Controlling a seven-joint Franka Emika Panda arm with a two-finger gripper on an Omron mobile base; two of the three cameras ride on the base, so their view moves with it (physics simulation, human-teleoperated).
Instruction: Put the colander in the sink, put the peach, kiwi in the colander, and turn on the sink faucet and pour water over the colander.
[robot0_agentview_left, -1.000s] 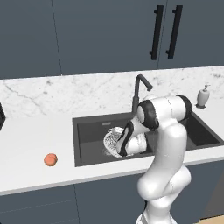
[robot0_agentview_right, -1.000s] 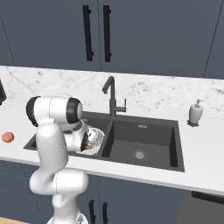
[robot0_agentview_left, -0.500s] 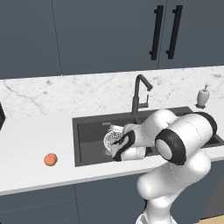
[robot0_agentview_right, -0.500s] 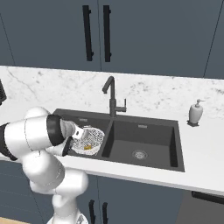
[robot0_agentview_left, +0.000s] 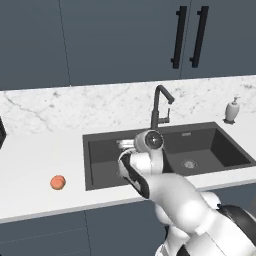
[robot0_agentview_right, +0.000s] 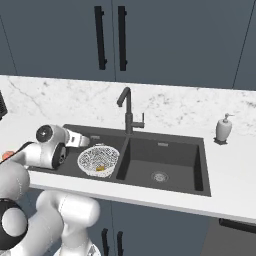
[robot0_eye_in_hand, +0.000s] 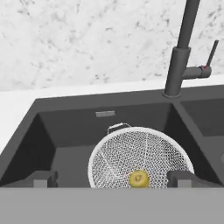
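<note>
- White marble counter holds the dark charcoal double-basin sink.
- Round white-silver mesh colander sits in the left basin.
- Two-finger gripper hovers spread above it.
- Orange-pink peach lies left on the counter.
- Yellow-green kiwi rests inside the colander.

I've got open room above the colander in the sink's left basin; the faucet stands at the back right, spout overhead

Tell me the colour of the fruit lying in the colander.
Yellow-green, clearest in the hand view: the kiwi in the colander.
</note>
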